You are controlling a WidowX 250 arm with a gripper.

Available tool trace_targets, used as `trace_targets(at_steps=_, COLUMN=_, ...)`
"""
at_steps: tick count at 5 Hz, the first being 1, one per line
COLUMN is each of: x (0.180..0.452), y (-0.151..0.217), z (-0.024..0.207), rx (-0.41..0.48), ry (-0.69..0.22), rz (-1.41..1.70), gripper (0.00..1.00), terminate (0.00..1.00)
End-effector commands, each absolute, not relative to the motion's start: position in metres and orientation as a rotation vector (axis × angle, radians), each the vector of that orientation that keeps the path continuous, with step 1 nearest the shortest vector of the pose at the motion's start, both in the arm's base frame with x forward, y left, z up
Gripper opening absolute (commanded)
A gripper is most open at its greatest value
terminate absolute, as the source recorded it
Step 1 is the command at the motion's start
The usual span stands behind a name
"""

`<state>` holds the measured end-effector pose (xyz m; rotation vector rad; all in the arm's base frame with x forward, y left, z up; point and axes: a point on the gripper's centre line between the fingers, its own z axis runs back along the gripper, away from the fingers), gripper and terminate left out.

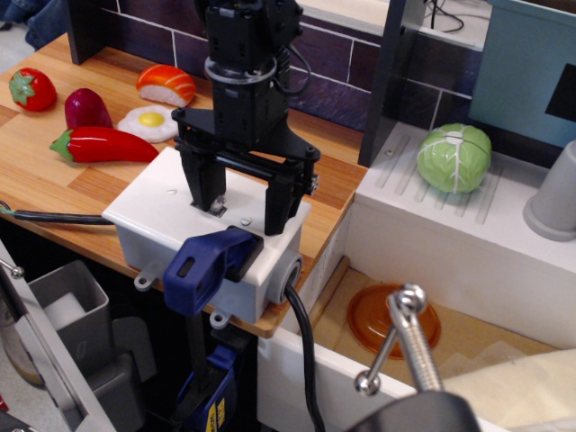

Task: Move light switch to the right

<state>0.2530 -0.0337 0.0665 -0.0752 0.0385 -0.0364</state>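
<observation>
Here, gripper spread wide over white box; left finger hides most of light switch.

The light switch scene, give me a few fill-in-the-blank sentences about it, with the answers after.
1. The light switch sits on top of a ____ plastic box.
2. The clamp gripping the front edge of the box is ____ in colour.
3. The gripper hangs over the box with its jaws ____.
4. The green cabbage lies to the ____ of the box in the picture.

Missing words: white; blue; open; right
</observation>
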Motion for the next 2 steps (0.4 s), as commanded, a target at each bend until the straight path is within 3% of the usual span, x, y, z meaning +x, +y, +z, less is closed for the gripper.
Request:
trace_targets(at_steps=1, x=0.2605, y=-0.0487, z=0.076, rx=-0.121, ry=0.01, rz=-0.033, gripper=1.0, terminate=0.0)
trace_targets(at_steps=2, x=0.2618, y=-0.0467, z=0.0793, rx=-0.105, ry=-0.017, rz=-0.018, gripper=1.0, terminate=1.0)
